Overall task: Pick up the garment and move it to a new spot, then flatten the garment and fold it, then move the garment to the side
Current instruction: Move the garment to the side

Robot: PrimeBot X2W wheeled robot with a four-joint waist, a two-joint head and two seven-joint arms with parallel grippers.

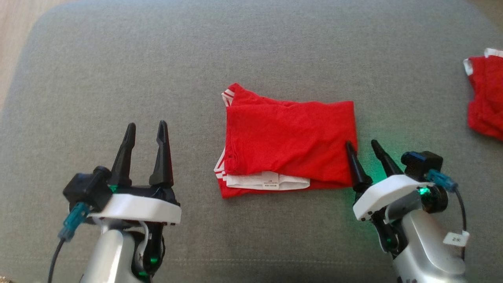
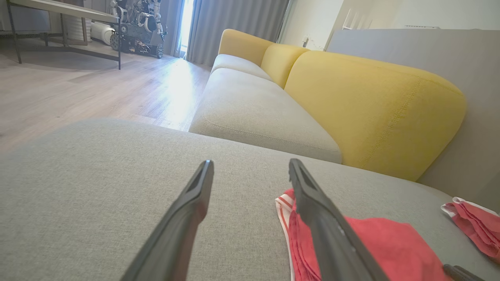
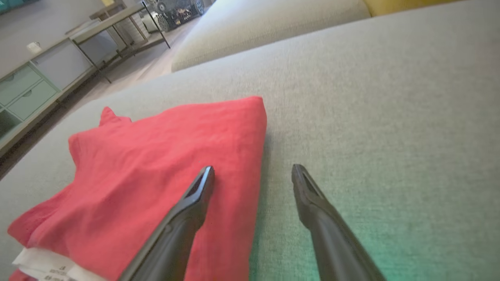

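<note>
The garment is red with white stripes and a white label, folded into a rough rectangle in the middle of the grey cushion. My right gripper stands open at its right edge: one finger over the red cloth, the other over bare cushion. The right wrist view shows the garment under the left finger, with the gripper straddling its edge. My left gripper is open, well to the left of the garment, over bare cushion. In the left wrist view the garment lies behind the right finger of that gripper.
A second red garment lies at the cushion's right edge, and again as the second red garment in the left wrist view. A yellow and beige sofa stands beyond the cushion. Wooden floor lies to the left.
</note>
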